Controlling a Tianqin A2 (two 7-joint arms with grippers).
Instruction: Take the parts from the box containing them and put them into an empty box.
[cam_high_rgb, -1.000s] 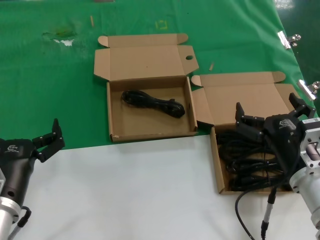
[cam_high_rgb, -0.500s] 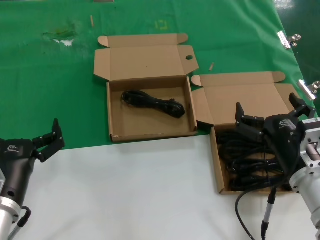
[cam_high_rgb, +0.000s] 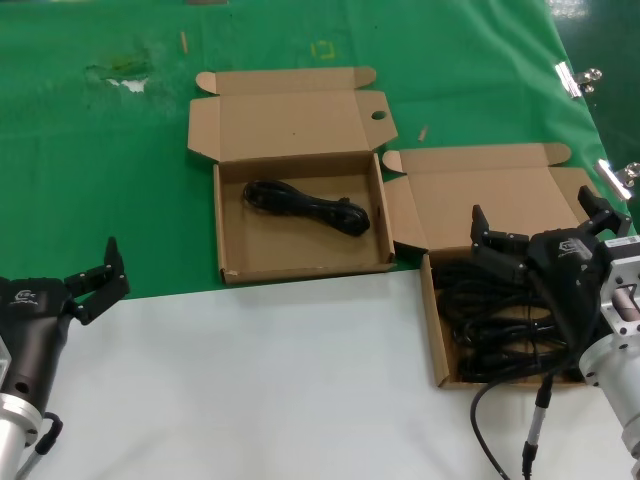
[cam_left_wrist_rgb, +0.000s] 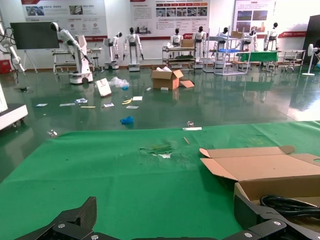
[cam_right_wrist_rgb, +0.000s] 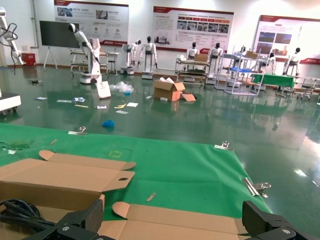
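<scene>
The carton holding the parts sits at the right, lid open, with several black coiled cables in it. The other carton sits at the centre, lid open, with one black cable lying in its tray. My right gripper is open and empty, above the right carton's far part and lid. My left gripper is open and empty at the near left, apart from both cartons. The left wrist view shows the centre carton and its cable.
A green cloth covers the far half of the table, with a torn patch at the far left. White tabletop lies in front. Metal clips hold the cloth's right edge. A thin cable hangs from my right arm.
</scene>
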